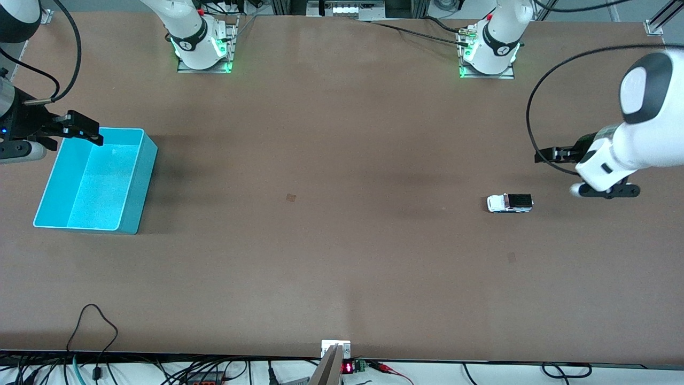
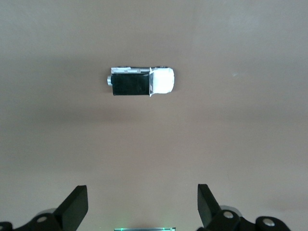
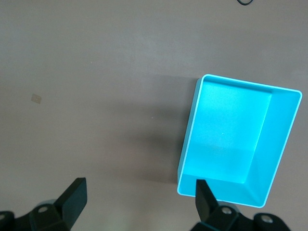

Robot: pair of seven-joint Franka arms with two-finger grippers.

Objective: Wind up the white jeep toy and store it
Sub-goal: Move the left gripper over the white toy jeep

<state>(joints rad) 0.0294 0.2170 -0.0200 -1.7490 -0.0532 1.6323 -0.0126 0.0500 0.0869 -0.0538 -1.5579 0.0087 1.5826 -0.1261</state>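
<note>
Working across the front view from the right arm's end: your right gripper (image 1: 80, 128) hangs over the rim of the turquoise bin (image 1: 136, 184) at its corner toward the robots' bases, jaws spread wide w/ nothing between them; the right wrist view shows both fingertips (image 3: 74, 195) well apart and the bin (image 3: 284, 144) below, empty inside. That arm looks parked, waiting. The middle of the brown table (image 1: 342, 160) holds nothing but a faint square mark. Toward the left arm's end, the white jeep toy (image 1: 510, 203) sits on its wheels on the table, well apart from the bin. Your left gripper (image 1: 553, 155) hovers near the jeep, off to the side toward the robots' bases, not over it. In the left wrist view the jeep (image 2: 140, 82) lies flat w/ its black roof up, and the fingertips (image 2: 77, 204) stand wide apart, holding nothing. Progress, as I judge it: approx zero. Nothing gripped, jeep not wound, not in the bin. You've still got to grab it, wind it (prob. pull it back along the table), carry it across and drop it in. Writing: none readable on jeep or bin; a small red display at the table's front edge is too small to read.
</note>
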